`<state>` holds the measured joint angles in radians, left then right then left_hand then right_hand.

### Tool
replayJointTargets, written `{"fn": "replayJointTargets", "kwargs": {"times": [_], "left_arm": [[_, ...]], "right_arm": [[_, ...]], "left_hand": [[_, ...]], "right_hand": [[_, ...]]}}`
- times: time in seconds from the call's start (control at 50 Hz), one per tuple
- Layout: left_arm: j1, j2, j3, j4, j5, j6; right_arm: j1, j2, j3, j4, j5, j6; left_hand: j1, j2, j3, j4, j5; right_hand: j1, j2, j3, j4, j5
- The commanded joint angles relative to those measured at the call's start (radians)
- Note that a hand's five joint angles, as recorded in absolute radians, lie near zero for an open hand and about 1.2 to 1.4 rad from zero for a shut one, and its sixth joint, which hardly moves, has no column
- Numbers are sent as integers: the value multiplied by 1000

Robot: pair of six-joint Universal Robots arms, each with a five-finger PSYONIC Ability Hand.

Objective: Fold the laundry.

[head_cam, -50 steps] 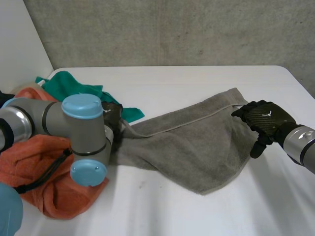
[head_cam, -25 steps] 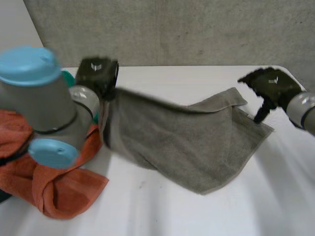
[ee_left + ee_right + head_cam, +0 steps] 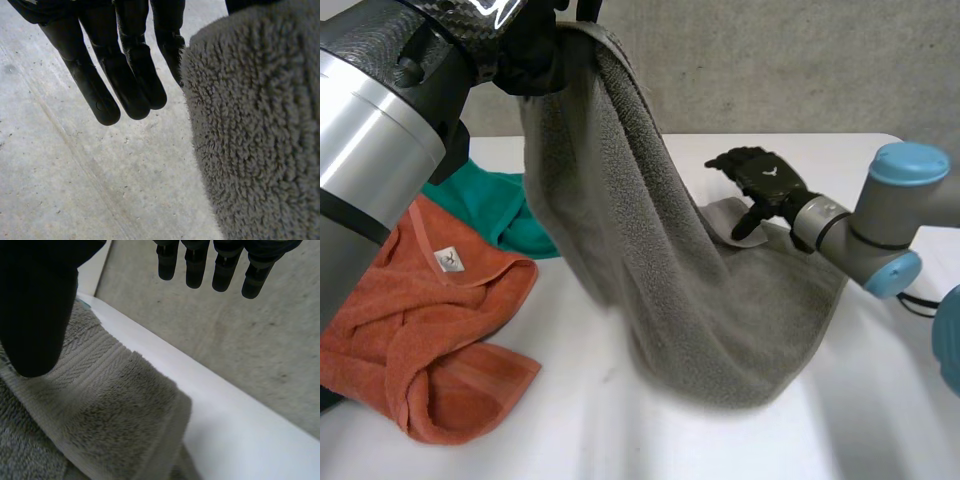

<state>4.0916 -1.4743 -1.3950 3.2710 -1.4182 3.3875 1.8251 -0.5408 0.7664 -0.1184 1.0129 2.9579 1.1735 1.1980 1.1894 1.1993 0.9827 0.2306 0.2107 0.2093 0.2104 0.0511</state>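
head view: the left hand (image 3: 530, 55) is high above the white table (image 3: 620, 440) and grips one end of the grey towel (image 3: 660, 270), which hangs from it in a long drape, its lower half lying spread on the table. the right hand (image 3: 765, 180) hovers over the towel's far corner, fingers loosely spread, thumb pointing down at the cloth. an orange towel (image 3: 430, 330) lies crumpled beside the grey towel, on the left arm's side. a teal cloth (image 3: 485, 205) sits behind the orange one, partly hidden by the hanging grey towel.

left wrist view: the left hand's fingers (image 3: 130, 75) are nearly straight, with gaps between them. the grey towel (image 3: 260, 125) bulges against the nearest finger, caught between the fingers and a dark part on the towel's other side, apparently the thumb.

right wrist view: the right hand's thumb (image 3: 35, 305) hangs over the hemmed corner of the grey towel (image 3: 110, 415); whether it touches the cloth, i cannot tell. its fingertips (image 3: 195, 270) are set apart from the thumb, holding nothing. the table (image 3: 225, 435) shows just past the corner.
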Motion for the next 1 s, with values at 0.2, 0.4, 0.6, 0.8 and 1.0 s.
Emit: {"fn": "replayJointTargets", "kwargs": {"times": [0.2,0.4,0.6,0.8,1.0], "left_arm": [[64,-3,-58,25,2,-4],[55,-1,-50,30,7,-16],[10,32,-36,29,1,-17],[4,65,-41,25,-2,-17],[75,71,-56,21,-8,-16]], "right_arm": [[-58,-143,100,89,128,67],[-47,-220,289,243,52,-91],[59,-107,212,43,127,41],[106,8,79,-38,239,56],[30,-140,86,-52,288,55]], "left_hand": [[223,198,207,197,239],[223,198,207,197,239],[223,198,207,197,239],[223,198,207,197,239],[223,198,207,197,239]], "right_hand": [[-18,2,3,2,-13],[55,75,77,75,60],[276,296,297,296,281],[615,635,636,635,620],[1166,1186,1187,1186,1171]]}}
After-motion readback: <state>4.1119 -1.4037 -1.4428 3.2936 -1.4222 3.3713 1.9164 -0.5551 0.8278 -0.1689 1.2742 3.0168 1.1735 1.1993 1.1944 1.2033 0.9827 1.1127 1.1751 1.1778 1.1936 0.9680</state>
